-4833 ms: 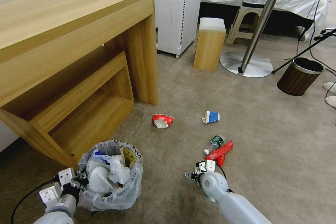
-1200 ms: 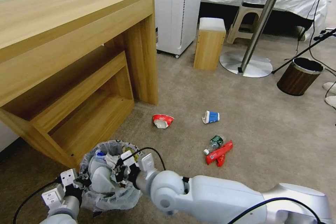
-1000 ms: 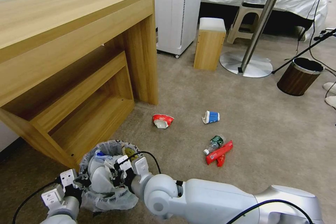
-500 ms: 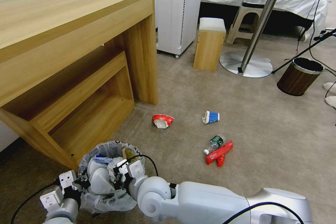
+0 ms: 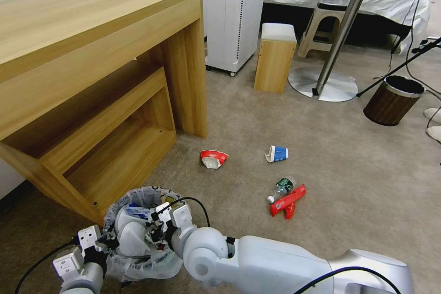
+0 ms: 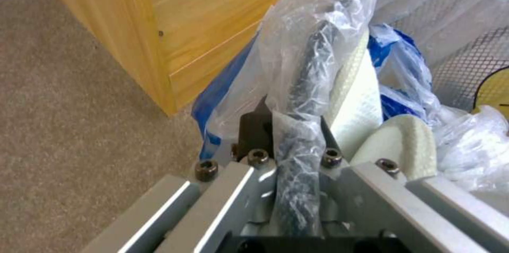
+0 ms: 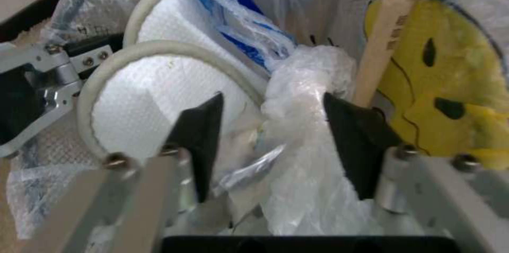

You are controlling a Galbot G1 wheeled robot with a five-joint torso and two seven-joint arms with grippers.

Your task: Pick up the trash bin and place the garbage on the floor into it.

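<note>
My left gripper [image 6: 289, 141] is clamped on the trash bin [image 5: 142, 234] rim, by the wooden desk. My right gripper [image 7: 273, 137], jaws apart, sits over the bin around crumpled plastic: deposit step. Next I need the right arm clear and sent to the red packet [image 5: 287, 200] on the floor [image 5: 358, 183].
</note>
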